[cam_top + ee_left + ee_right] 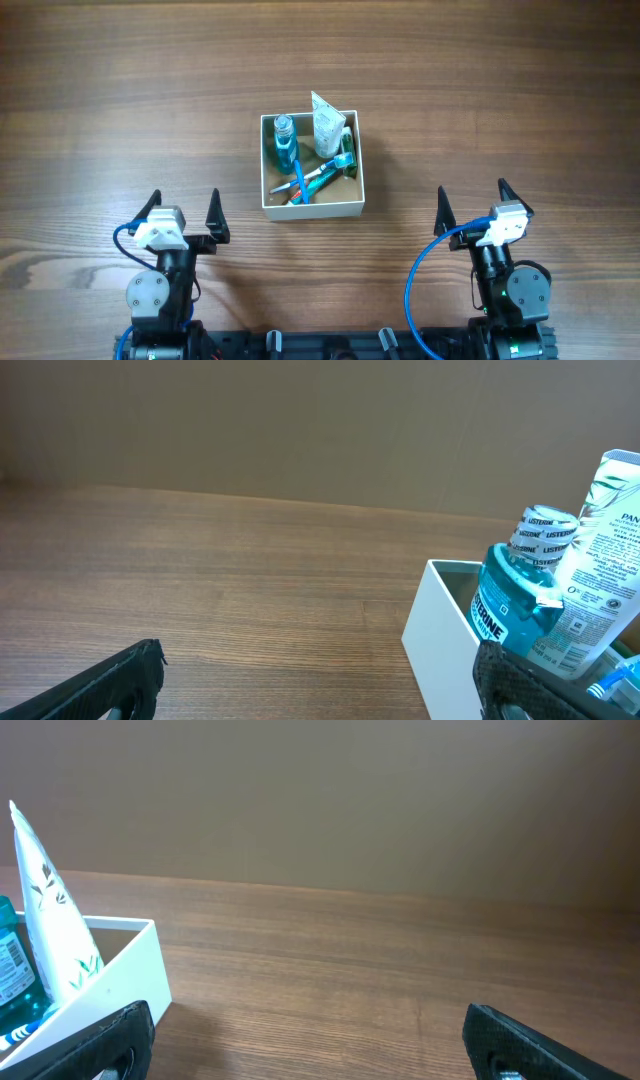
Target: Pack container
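**Both arms parked wide, box loaded at centre table**

Starting on the left: the left gripper (184,208) sits raised near the table's near edge. Its two dark fingers are spread wide apart, with nothing between them but bare wooden table (120,100). From its wrist camera, the white corner of the box rises just ahead and to the right.

Centre now, and here is the container (312,211), square and white-walled with a tan inside. It stands on the table between the two arms, further out than both and clear of each. It is full of things. A mouthwash bottle (284,140) with blue liquid stands in the left rear corner. A white tube (327,125) stands beside it at the rear right, its flat end poking above the rim. A blue toothbrush (300,180) lies slanted across the front, and a teal item (338,162) crosses next to it; what it is I cannot tell.

Over on the right: the right gripper (472,200) mirrors its partner, fingers splayed wide and empty, well apart from the box.
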`<state>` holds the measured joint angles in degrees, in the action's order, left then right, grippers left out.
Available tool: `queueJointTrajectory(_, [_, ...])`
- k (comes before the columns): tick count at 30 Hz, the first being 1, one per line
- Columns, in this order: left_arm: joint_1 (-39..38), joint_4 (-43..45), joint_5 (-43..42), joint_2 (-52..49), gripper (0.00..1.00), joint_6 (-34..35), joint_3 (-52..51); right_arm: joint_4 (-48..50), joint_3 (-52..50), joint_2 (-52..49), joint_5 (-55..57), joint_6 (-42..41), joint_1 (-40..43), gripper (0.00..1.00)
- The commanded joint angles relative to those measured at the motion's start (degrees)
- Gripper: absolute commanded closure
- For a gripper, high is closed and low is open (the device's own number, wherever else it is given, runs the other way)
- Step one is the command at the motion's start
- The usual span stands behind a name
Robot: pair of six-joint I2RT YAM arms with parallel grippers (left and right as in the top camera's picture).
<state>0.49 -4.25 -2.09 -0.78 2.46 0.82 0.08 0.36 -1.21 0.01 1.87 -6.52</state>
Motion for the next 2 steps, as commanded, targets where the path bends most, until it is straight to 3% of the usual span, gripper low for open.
queueJointTrajectory(1, [0.00, 0.15, -1.31, 0.61, 0.00, -0.50, -0.46, 0.31, -0.07, 0.26, -0.55, 0.98, 0.24, 0.00])
queueJointTrajectory(2, [0.00, 0.15, -1.31, 0.61, 0.00, -0.50, -0.46, 0.31, -0.07, 0.26, -0.55, 0.98, 0.24, 0.00])
